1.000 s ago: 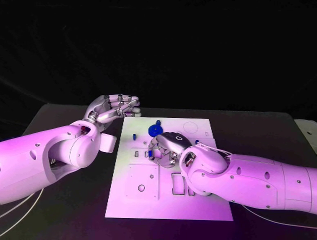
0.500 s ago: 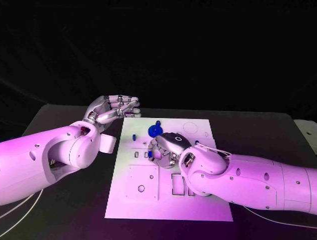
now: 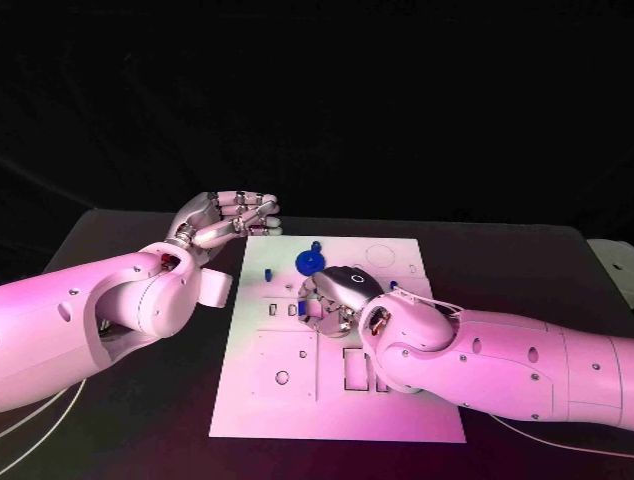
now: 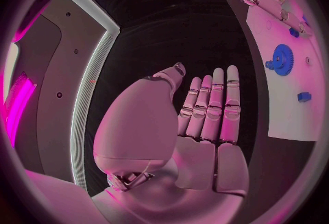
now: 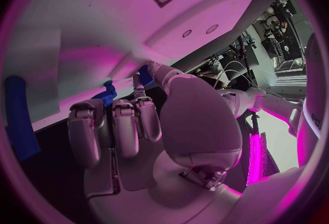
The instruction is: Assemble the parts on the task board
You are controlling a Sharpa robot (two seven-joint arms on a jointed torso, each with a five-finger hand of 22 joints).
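Black table [image 3: 101, 250], dark matte top, black backdrop behind. Task board [image 3: 281, 350] lies flat mid-table, long side running away from the robot, bare table strips along both its long edges and at the near end.

Right hand [image 3: 339, 295] sits low over the board's middle, covering the slots there; fingers curled down, and the right wrist view shows a small blue part [image 5: 145, 75] at the fingertips, looks pinched, exact contact can't be confirmed. Left hand [image 3: 228, 218] is off the board, just beyond its far left corner, fingers straight and together, holding nothing.

Blue gear [image 3: 310, 262] stands on the far half of the board, just beyond the right hand. Blue peg [image 3: 270, 273] stands near the board's left edge, well apart from either hand.
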